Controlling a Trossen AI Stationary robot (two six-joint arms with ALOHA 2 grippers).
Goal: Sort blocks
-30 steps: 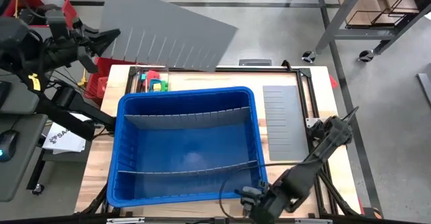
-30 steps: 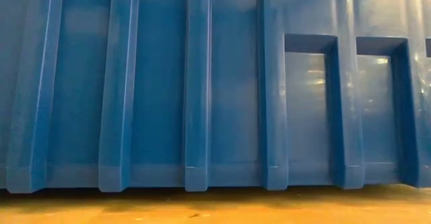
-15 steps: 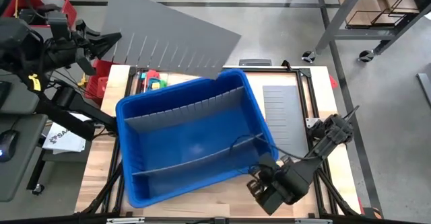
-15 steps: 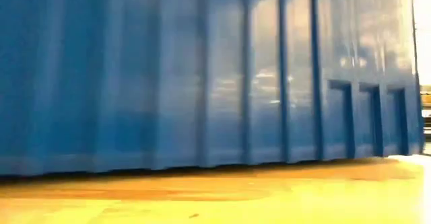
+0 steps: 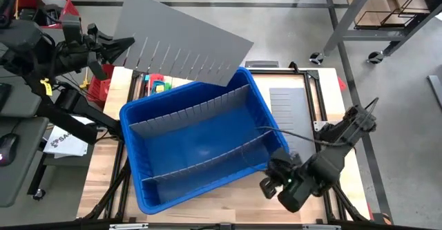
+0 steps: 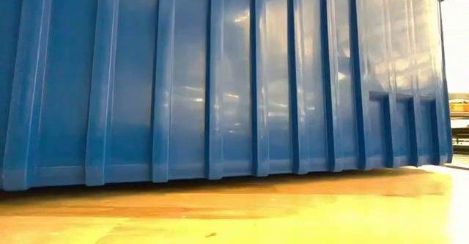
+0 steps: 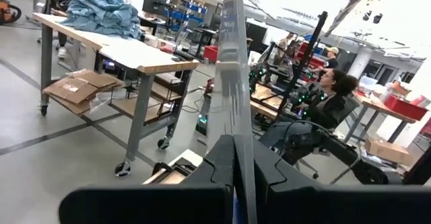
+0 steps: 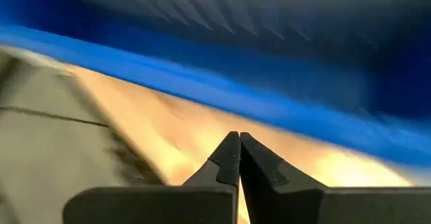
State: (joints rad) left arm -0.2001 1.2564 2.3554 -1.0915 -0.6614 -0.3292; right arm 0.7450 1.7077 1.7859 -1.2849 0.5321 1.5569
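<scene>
A big blue bin sits askew on the wooden table, with two grey dividers standing inside it. Its ribbed outer wall fills the low view. Small coloured blocks lie in a tray at the table's far left, partly behind a large slotted grey panel. My left gripper is shut on that panel, up in the air beyond the far left corner. My right gripper is shut with nothing between its fingers. It slants down at the table beside the bin's near right corner. My left gripper pinches the panel's left edge between its two fingers, which come level from the table's left. The panel shows edge-on between the fingers. It hangs clear of the table, slotted edge down, above the bin's far rim. My right gripper: I cannot tell whether it touches the bin.
A second grey panel lies flat on the table to the right of the bin. Red crates stand off the table's far left corner. Bare wood shows along the near edge. People sit at benches in the room beyond.
The bin has turned on the table: its right side swung toward the far edge while its far left corner stayed about where it was. My right gripper went toward the right and far edges along the bin's near right corner, rose and rolled, staying shut.
</scene>
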